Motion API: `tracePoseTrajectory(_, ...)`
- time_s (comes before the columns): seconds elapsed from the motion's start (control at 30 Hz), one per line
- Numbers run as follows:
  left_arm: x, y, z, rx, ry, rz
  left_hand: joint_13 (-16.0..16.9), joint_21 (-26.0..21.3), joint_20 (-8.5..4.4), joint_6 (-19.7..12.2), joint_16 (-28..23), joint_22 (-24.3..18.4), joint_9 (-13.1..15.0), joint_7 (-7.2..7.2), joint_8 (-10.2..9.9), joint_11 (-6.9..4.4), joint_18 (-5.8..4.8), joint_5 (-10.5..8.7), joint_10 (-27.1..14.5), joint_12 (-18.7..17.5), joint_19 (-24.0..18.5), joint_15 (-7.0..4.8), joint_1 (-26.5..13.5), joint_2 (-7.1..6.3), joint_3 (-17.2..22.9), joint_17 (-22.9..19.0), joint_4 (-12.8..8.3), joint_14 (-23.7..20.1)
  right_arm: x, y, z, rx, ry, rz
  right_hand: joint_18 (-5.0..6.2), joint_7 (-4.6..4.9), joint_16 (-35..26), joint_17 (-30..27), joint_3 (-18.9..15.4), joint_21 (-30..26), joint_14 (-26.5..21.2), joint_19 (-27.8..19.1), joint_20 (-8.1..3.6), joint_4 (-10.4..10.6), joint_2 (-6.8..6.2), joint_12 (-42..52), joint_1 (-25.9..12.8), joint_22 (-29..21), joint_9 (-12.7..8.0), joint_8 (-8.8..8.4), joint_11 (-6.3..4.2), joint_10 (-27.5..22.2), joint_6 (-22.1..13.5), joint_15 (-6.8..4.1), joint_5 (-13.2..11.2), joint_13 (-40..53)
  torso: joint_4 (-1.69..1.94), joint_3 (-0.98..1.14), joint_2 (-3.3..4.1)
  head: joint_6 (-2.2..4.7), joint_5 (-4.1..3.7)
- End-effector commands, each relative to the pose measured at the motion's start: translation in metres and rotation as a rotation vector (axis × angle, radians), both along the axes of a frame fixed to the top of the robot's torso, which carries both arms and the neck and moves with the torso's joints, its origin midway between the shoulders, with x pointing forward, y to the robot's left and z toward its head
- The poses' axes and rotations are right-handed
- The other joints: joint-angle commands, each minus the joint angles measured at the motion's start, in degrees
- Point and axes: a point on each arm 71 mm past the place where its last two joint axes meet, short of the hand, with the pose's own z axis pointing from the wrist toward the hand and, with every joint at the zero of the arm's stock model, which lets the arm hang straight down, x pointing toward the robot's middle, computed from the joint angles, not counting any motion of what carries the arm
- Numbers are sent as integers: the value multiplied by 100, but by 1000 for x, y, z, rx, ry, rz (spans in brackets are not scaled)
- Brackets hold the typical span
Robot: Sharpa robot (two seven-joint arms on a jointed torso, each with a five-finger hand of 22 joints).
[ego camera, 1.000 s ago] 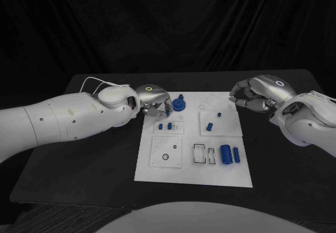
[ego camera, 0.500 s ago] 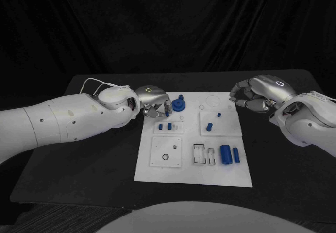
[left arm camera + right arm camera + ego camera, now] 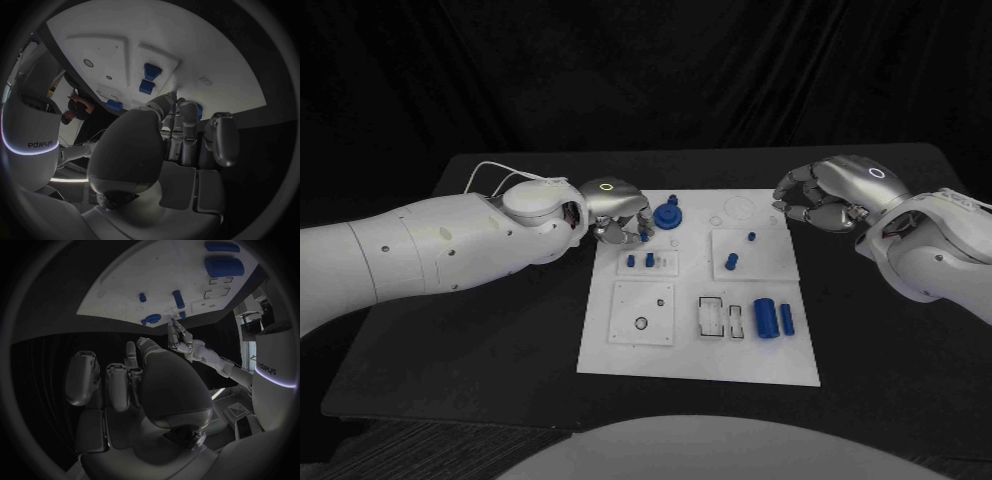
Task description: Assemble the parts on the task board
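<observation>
The white task board (image 3: 678, 345) lies in the middle of the black table. A round blue part with a peg (image 3: 671, 214) stands at its far left. Two small blue pegs (image 3: 640, 260) stand in front of it, and more pegs (image 3: 733, 263) sit further right. A thick blue cylinder (image 3: 764, 316) and a slimmer one (image 3: 788, 319) lie at the right. My left hand (image 3: 620, 212) hovers at the board's far left corner, fingers curled down beside the round part. In the left wrist view a bit of blue (image 3: 199, 112) shows between the fingers (image 3: 187, 120); whether it is held is unclear. My right hand (image 3: 819, 196) hangs past the far right corner, curled in on nothing.
Square white plates with holes and slots (image 3: 643, 312) are set into the board. Bare black table (image 3: 473, 340) runs along both sides of the board and in front of it. A dark curtain closes off the back.
The left hand's fingers have hardly moved and are still beside the round blue part. The right hand has not moved.
</observation>
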Motion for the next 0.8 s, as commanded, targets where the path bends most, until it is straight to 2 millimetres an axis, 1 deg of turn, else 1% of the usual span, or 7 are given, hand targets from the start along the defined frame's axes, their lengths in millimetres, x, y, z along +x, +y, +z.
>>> tracePoseTrajectory(0.03,-2,-2,-3,9,18,-10,-7,-33,-6,42,-36,1025,-5,2,0,-7,17,33,50,-36,-33,6,19,-51,10,-10,-12,-38,0,-1,-1,-2,5,-15,-18,-2,-37,705,23,-28,431,4,-34,-2,8,-16,61,1001,-6,-30,-23,425,33,-40,20,1247,2,-4,3,-1,3)
tracePoseTrajectory(0.27,-3,-3,-5,13,26,-10,-18,-57,-6,23,-58,1018,-16,-6,-13,-8,22,27,42,-57,-49,-3,15,-62,11,-44,-18,-66,0,-1,-1,-3,8,-17,-16,-5,-39,701,36,-40,430,1,-35,-25,6,-25,85,998,-3,-37,-26,420,55,-43,23,1238,3,0,-1,-1,-3)
tracePoseTrajectory(0.47,-3,-3,-7,14,28,-5,-35,-79,-8,-102,-68,1014,-63,-46,-47,-25,26,-8,27,-104,-66,-28,0,-78,16,-60,-28,-99,0,-1,-1,-3,9,-17,-16,-5,-39,701,36,-40,430,1,-35,-25,6,-25,85,998,-3,-37,-26,420,55,-43,23,1238,0,0,-3,-1,-3)
tracePoseTrajectory(0.63,-2,-4,-7,10,22,-2,-16,-64,-11,-59,-52,1019,-61,-55,-7,-41,22,-5,86,-78,-57,-37,11,-62,17,-45,-46,-95,0,-1,-1,-4,9,-18,-15,-6,-33,709,40,-44,432,-1,-36,-34,2,-26,94,997,-3,-41,-28,420,61,-44,25,1237,0,0,1,-1,-5)
tracePoseTrajectory(0.8,-2,-5,-8,10,22,1,-12,-80,-13,-70,-63,1014,-65,-68,-10,-45,26,0,92,-76,-68,-40,22,-69,16,-67,-62,-108,0,-1,-2,-4,9,-17,-15,-6,-33,709,40,-44,432,-1,-36,-34,2,-26,94,997,-3,-41,-28,420,61,-44,25,1237,-3,0,0,-1,3)
